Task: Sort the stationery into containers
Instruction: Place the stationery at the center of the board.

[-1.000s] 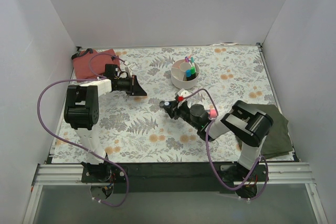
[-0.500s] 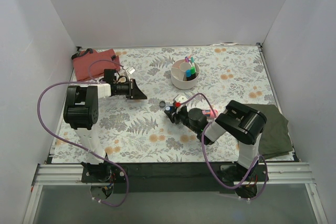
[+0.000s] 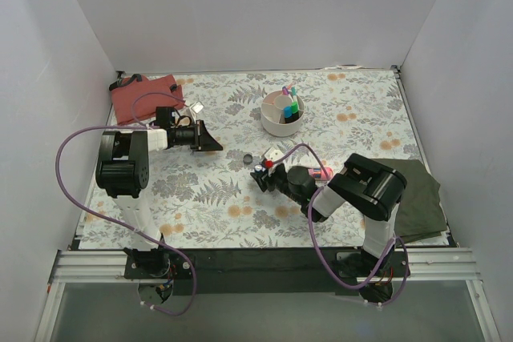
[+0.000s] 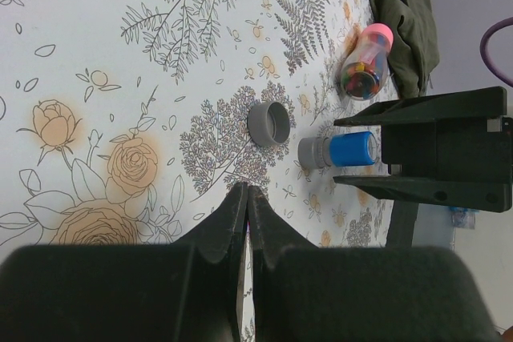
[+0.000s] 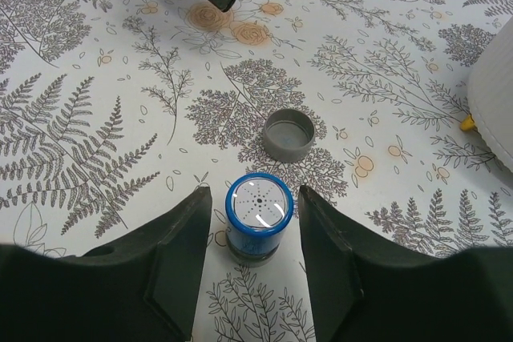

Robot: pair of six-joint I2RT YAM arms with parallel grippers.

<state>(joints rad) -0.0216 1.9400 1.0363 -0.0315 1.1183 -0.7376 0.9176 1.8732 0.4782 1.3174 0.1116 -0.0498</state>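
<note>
Blue-topped cylinder (image 5: 257,212): upright on the floral table (image 3: 353,110), near its middle, between the right gripper's fingers.
Right gripper (image 3: 259,170): jaws spread wide either side of the cylinder, a slim gap on each side, nothing gripped.
Grey cap (image 5: 288,134): open side up, just beside the cylinder at 10 o'clock in the top view.
Pink tube (image 4: 365,66): lying flat, at 3 o'clock.
White tub (image 3: 282,113): at 1 o'clock, holding coloured pens.
Left gripper (image 4: 245,202): at 10 o'clock, fingers pressed together, empty.
Red pouch (image 3: 144,94): far corner, 10 o'clock.
Green cloth (image 3: 421,198): at 4 o'clock.
</note>
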